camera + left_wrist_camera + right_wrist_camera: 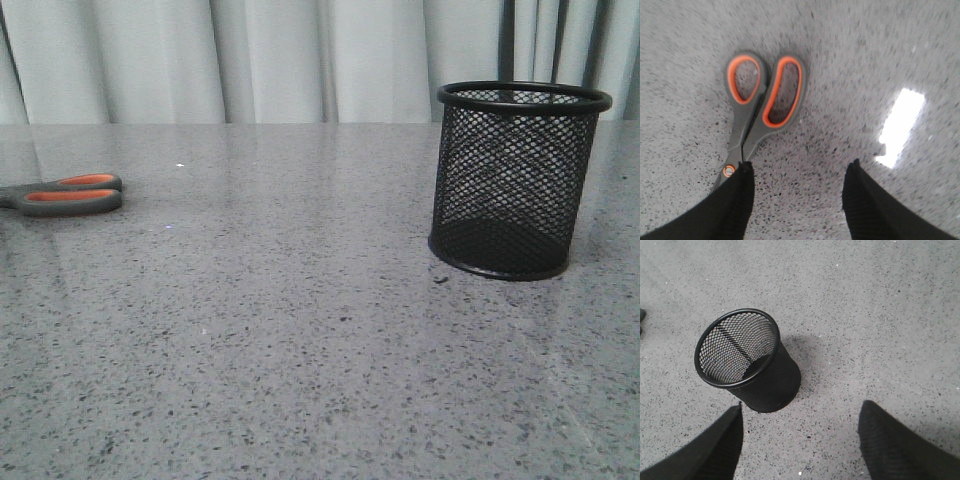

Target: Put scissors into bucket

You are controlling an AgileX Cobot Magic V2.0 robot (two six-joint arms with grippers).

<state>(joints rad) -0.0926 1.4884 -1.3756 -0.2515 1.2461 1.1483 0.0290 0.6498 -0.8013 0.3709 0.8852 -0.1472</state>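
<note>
The scissors (70,195) lie flat at the table's far left edge in the front view; only their grey handles with orange lining show there. In the left wrist view the scissors (760,110) lie closed, their orange pivot beside one finger and their blades hidden under it. My left gripper (799,172) is open and empty above the table. The black mesh bucket (515,180) stands upright on the right. In the right wrist view the bucket (747,362) is empty. My right gripper (800,412) is open and empty, apart from it.
The grey speckled tabletop (300,330) spreads between the scissors and the bucket. Pale curtains (250,60) hang behind the table's far edge. A bright light reflection (902,125) lies on the table near my left gripper.
</note>
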